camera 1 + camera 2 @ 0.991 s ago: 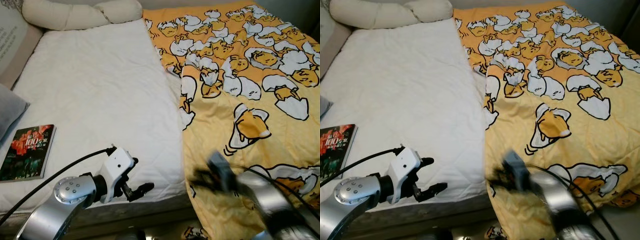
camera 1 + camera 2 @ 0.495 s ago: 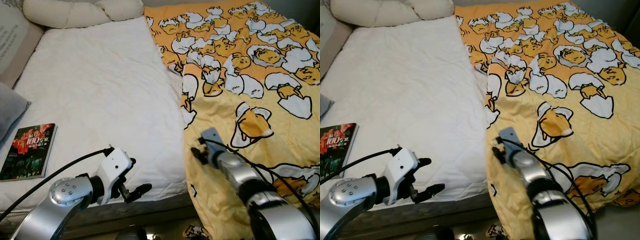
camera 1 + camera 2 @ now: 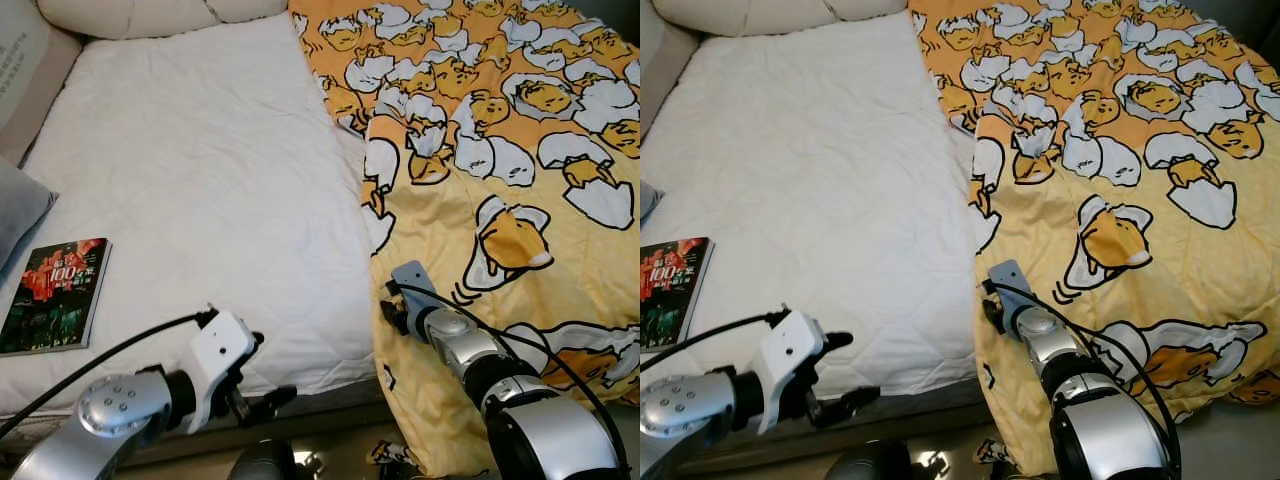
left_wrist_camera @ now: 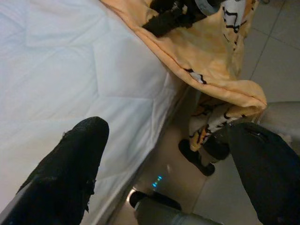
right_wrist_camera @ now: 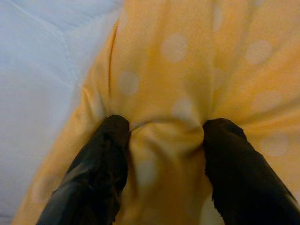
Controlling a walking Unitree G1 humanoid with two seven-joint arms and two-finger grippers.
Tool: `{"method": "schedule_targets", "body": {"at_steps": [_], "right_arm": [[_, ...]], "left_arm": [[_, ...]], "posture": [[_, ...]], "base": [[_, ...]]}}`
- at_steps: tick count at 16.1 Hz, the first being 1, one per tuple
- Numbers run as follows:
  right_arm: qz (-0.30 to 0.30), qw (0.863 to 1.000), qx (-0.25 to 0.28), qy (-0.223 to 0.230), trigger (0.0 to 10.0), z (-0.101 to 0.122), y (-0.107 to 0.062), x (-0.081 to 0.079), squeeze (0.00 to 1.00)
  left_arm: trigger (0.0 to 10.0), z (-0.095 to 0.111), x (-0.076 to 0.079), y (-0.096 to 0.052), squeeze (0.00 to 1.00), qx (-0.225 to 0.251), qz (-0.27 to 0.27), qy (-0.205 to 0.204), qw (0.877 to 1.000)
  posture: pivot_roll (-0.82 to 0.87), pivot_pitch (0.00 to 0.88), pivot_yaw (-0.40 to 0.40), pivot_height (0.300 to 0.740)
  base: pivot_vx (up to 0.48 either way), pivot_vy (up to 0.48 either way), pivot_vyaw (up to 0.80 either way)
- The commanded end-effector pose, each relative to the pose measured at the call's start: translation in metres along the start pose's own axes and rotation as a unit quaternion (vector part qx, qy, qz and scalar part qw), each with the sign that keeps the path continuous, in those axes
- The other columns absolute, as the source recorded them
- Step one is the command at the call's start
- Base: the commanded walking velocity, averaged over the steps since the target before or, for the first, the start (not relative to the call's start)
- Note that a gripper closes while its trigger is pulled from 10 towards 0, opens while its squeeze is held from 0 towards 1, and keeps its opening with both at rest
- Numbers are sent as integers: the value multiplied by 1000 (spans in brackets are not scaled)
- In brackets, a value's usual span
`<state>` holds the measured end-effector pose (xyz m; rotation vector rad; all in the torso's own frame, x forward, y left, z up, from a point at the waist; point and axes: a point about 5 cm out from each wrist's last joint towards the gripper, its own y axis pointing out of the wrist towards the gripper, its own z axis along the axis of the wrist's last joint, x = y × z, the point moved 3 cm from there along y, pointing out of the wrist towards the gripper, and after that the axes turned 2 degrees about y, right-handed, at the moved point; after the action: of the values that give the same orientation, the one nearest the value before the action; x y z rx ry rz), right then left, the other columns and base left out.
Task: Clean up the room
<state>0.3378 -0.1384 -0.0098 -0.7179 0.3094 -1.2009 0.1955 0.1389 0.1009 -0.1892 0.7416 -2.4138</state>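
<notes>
Right wrist view: our right gripper, swung in a second ago, now bunches the duvet edge between parted fingers on the bed, readying a pull.

A bed with a white quilted mattress spans the view; a cream bolster pillow lies at 11 o'clock, pale floor tiles alongside.
</notes>
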Motion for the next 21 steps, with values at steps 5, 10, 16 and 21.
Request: {"method": "schedule_targets", "body": {"at_steps": [5, 10, 16, 21], "right_arm": [[-5, 999, -23, 23, 0, -16, -3, 11, 0], [2, 999, -8, 33, 0, -11, -4, 15, 0], [57, 996, 29, 56, 0, 4, -6, 16, 0], [218, 975, 43, 17, 0, -2, -20, 2, 0]], "left_arm": [[10000, 3, -2, -4, 55, -2, 11, 3, 1000], [10000, 4, -5, -3, 55, -2, 13, 3, 1000], [10000, 7, -10, 1, 55, 4, 17, 6, 1000], [10000, 8, -13, 3, 55, 7, 20, 7, 1000]], "posture": [[112, 176, 80, 740], [103, 164, 79, 740], [90, 137, 83, 740], [82, 131, 84, 740]], "base": [[0, 0, 0], [0, 0, 0], [0, 0, 0], [0, 0, 0]]}}
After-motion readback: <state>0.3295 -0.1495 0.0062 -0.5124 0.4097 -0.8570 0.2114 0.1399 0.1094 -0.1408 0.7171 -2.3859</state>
